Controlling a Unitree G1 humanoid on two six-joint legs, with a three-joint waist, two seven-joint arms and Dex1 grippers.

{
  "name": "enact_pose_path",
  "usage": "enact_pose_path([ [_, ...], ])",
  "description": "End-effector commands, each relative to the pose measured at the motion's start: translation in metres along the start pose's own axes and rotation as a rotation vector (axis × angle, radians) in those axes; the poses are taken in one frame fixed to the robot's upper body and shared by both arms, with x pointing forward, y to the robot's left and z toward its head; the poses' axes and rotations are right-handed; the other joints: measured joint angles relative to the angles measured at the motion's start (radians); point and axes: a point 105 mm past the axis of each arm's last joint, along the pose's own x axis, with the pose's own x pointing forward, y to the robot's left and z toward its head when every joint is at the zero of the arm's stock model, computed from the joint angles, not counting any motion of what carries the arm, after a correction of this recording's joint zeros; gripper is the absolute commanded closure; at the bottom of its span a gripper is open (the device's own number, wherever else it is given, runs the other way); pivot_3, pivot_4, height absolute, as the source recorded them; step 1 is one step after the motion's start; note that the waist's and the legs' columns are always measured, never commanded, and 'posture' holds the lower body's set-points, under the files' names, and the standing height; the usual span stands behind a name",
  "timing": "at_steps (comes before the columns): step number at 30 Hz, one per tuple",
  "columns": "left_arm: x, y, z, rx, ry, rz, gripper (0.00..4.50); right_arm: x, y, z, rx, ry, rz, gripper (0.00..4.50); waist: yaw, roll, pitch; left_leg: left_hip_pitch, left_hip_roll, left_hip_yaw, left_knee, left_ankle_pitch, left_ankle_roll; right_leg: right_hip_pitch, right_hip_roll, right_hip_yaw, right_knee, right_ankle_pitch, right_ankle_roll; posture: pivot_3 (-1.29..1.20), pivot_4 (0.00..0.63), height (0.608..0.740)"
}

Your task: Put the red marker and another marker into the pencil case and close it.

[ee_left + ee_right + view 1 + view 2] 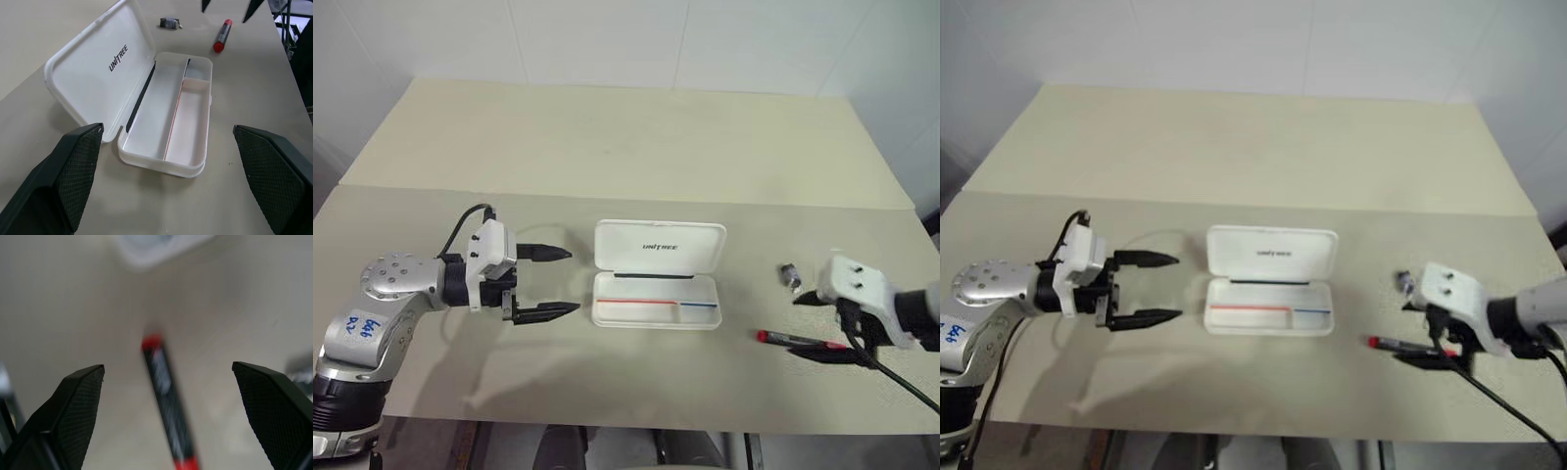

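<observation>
The left gripper, a black two-fingered claw on a silver arm at the left of the head views, is spread wide and holds nothing; its fingers lie nearly level and point toward the white hard plastic pencil case, stopping just short of it. The case sits at the centre of the cream table with its hinged lid laid back flat, dark lettering on the lid, and a thin red-and-blue line along the tray; the tray looks empty in the left wrist view.

At the lower right of the head views the right gripper tilts downward, fingers spread, directly over the slim red marker with its black barrel and red ends. The marker lies flat on the table, well to the right of the case; its far end runs in under the gripper's black fingers. In the right wrist view it runs between the two open fingers without touching either.

A small dark object lies just beyond the right gripper, too small to make out.
</observation>
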Motion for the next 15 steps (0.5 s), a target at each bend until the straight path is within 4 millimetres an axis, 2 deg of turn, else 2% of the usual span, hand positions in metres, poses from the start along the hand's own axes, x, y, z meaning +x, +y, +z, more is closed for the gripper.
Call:
enact_pose_path([
  [1, 0.008, -0.004, 0.006, 0.048, -0.02, -0.035, 0.0, -0.009, -0.012, -0.014, -0.104, 0.057, -0.059, 0.07, -0.003, 0.0, 0.0, 0.001, 0.0, 0.0, 0.001, 0.0, 0.0, 0.001, 0.0, 0.0, 0.001, 0.0, 0.0, 0.0, 0.15, 0.74],
  [5, 0.011, -0.007, 0.008, 0.049, -0.028, -0.05, 0.0, -0.003, -0.013, -0.027, -0.092, 0.065, -0.046, 0.07, -0.003, 0.0, 0.0, 0.002, 0.0, 0.0, 0.006, 0.0, 0.0, 0.001, 0.0, 0.001, 0.005, 0.001, 0.0, 0.0, 0.15, 0.74],
  [15, 0.003, -0.011, 0.01, 0.054, 0.001, -0.057, 0.0, 0.032, -0.012, -0.036, -0.081, 0.039, 0.003, 0.07, -0.003, 0.001, 0.0, 0.002, 0.0, 0.0, 0.013, 0.0, 0.0, 0.003, 0.001, 0.001, 0.009, 0.001, 0.001, 0.0, 0.15, 0.74],
])
